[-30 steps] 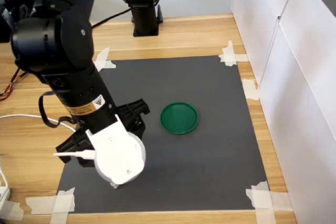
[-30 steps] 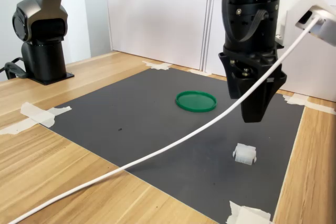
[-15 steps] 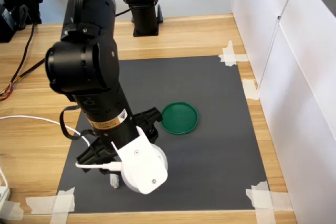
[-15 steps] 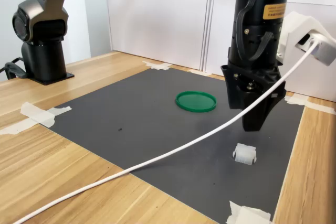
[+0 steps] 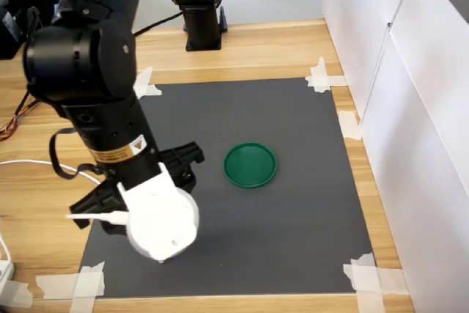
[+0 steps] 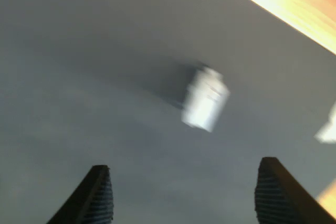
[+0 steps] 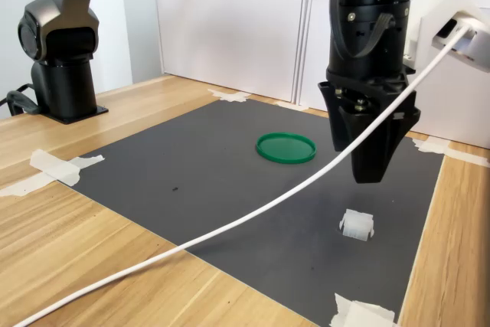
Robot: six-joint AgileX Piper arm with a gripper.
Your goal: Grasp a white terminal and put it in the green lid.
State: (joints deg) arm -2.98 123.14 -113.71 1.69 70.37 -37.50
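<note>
White and very small, the white terminal point(image 7: 357, 224) lies on the dark grey mat point(image 7: 222, 181) in the second exterior view, near the mat's front corner by a strip of tape point(image 7: 360, 315). In the wrist view the white terminal point(image 6: 205, 105) looks blurry and sits on the mat ahead of the two dark fingertips point(image 6: 97, 192). In the first exterior view the arm hides it.

The end effector point(image 7: 372, 170) hangs in the air above the terminal and does not touch it. Its fingers stand apart in the wrist view, so it is open and holds nothing.

The green lid point(image 7: 285, 147) rests flat near the middle of the mat, well apart from the terminal, and nothing is in it.

What could go wrong? The terminal is tiny and light. If the fingers come down a bit to one side, one could bump it and push it off the mat toward the tape. It could also tip or slip out when pinched. A white cable point(image 7: 253, 216) hangs from the wrist and crosses low over the mat, so it might drag on something.

The mat has lots of bare room between the terminal and the lid. The counter point(image 7: 99, 266) shows around the mat, and white walls point(image 5: 410, 108) stand close on the first exterior view's right.
</note>
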